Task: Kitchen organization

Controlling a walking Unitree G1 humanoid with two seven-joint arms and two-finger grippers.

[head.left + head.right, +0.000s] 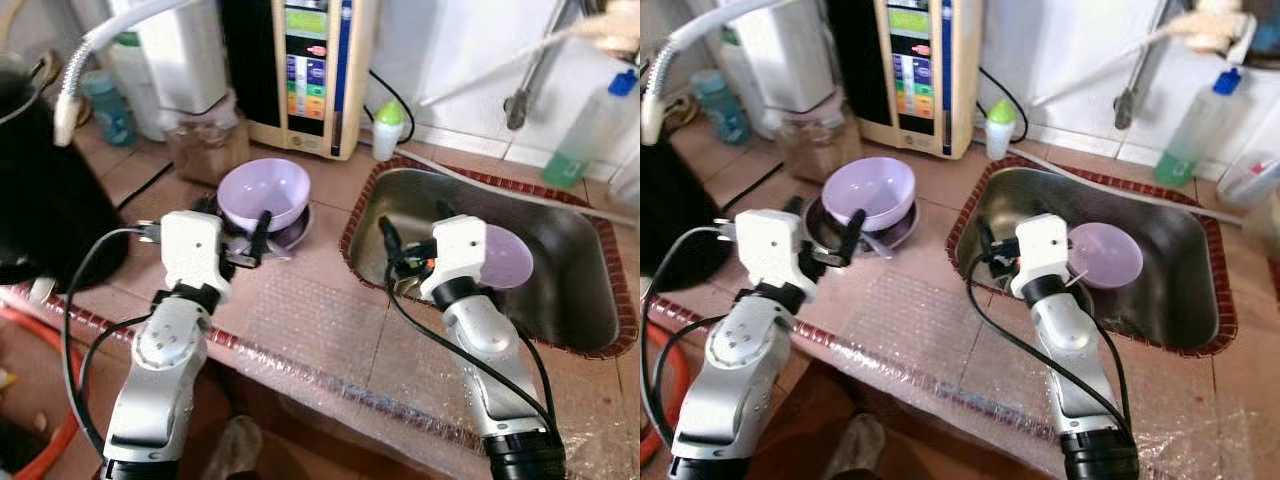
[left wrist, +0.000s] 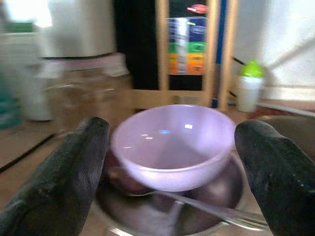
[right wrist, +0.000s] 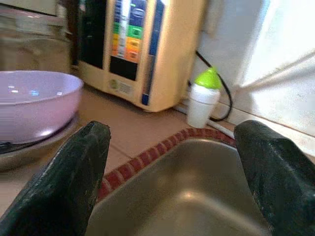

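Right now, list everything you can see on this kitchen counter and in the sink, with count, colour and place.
Bowl: one, lilac, on the metal dish left of the sink.
Metal dish: one, dark silver, under the bowl, with a utensil lying in it.
Plate: one, lilac, inside the sink.
Sink: one, steel, red-tiled rim.
Water machine: one, cream, against the wall.
Small bottle: one, white with green cap, beside the machine.
Spray bottle: one, clear green with blue cap, behind the sink.
Jar: one, clear, behind the bowl.
Left gripper: open, at the bowl.
Right gripper: open, over the sink's edge.
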